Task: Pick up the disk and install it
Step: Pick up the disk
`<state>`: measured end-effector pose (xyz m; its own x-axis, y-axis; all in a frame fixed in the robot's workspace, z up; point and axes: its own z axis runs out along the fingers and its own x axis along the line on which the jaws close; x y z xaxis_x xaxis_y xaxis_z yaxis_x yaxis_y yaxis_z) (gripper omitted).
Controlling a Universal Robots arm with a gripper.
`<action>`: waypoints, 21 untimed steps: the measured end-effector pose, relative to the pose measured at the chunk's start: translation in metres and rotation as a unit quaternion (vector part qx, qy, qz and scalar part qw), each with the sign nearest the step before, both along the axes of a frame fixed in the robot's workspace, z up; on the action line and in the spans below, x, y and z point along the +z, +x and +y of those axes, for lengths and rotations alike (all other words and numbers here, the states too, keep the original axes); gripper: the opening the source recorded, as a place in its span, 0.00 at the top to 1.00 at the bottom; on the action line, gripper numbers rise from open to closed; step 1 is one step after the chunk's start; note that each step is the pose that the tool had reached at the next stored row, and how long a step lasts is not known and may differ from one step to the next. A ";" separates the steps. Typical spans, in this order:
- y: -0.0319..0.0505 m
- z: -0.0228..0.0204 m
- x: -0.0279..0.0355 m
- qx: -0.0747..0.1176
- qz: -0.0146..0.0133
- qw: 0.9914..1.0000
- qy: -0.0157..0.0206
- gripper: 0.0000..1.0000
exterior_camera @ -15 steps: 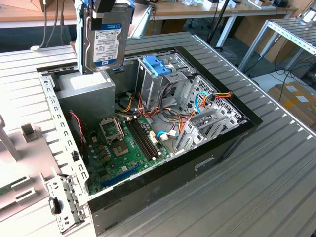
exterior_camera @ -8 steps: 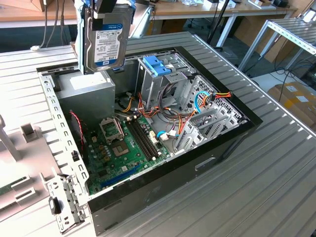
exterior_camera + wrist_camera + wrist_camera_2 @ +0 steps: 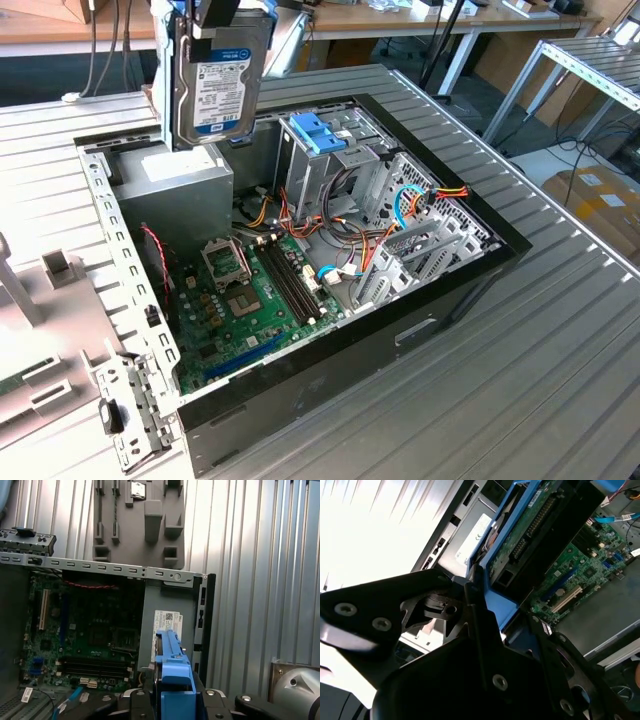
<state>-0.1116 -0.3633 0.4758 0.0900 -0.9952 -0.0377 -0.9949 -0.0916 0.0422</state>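
1. One grey plastic panel (image 3: 40, 330) lies flat on the slatted metal table (image 3: 560, 380), just outside the open computer case (image 3: 450, 290) on the exterior view's left.
2. Over the case's far corner on that side, the disk (image 3: 222, 85) hangs upright in the air. Its white label with the blue strip faces the exterior view.
3. The gripper (image 3: 215, 18) sits at the disk's upper end, so the disk hangs straight below it.
4. In the second wrist view the black fingers (image 3: 475, 620) press against the blue side pieces (image 3: 501, 611), one finger on each side. The jaws are spread only as wide as the disk and are clamped on it. The disk's green circuit-board side (image 3: 535, 525) runs away from them toward the case.
5. Inside that same corner of the case, under the disk, stands the grey power-supply box (image 3: 185, 185) with a white sticker. In the first wrist view the disk's blue edge overlaps this box.
6. A green motherboard (image 3: 250, 295) covers the middle of the case floor.
7. Further toward the exterior view's right, along the case's far side, a light-blue latch (image 3: 318, 132) sits atop a metal drive cage (image 3: 300, 178), well apart from the disk.
8. Coloured cables (image 3: 440, 195) trail through the case's part nearest the exterior view's right.
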 end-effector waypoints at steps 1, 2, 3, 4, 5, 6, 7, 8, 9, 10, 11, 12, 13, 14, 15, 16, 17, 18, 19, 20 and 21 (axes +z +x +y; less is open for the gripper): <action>0.0008 -0.0003 -0.0001 0.000 0.000 1.000 0.000 0.63; 0.0014 -0.0006 -0.0003 0.000 0.000 1.000 0.000 0.63; 0.0018 -0.0008 -0.0004 0.000 0.000 1.000 0.000 0.63; 0.0021 -0.0010 -0.0005 0.000 0.000 1.000 0.000 0.63; 0.0024 -0.0013 -0.0007 0.000 0.000 1.000 0.000 0.63; 0.0026 -0.0015 -0.0007 0.000 0.000 1.000 0.000 0.63; 0.0030 -0.0023 -0.0008 0.000 0.000 1.000 0.000 0.63; 0.0030 -0.0028 -0.0008 0.000 0.000 1.000 0.000 0.63; 0.0031 -0.0032 -0.0008 0.000 0.000 1.000 0.000 0.63; 0.0033 -0.0038 -0.0009 0.000 0.000 1.000 0.000 0.63; 0.0034 -0.0045 -0.0010 0.000 0.000 1.000 0.000 0.63; 0.0035 -0.0053 -0.0011 0.000 0.000 1.000 0.000 0.63; 0.0037 -0.0061 -0.0011 0.000 0.000 1.000 0.000 0.63; 0.0038 -0.0068 -0.0011 0.000 0.000 1.000 0.000 0.63; 0.0039 -0.0076 -0.0011 0.000 0.000 1.000 0.000 0.63; 0.0039 -0.0085 -0.0012 0.000 0.000 1.000 0.000 0.63; 0.0040 -0.0091 -0.0012 0.000 0.000 1.000 0.000 0.63; 0.0041 -0.0099 -0.0012 0.000 0.000 1.000 0.000 0.63; 0.0042 -0.0103 -0.0013 0.000 0.000 1.000 0.000 0.63; 0.0043 -0.0108 -0.0013 0.000 0.000 1.000 0.000 0.63; 0.0044 -0.0110 -0.0014 0.000 0.000 1.000 0.000 0.63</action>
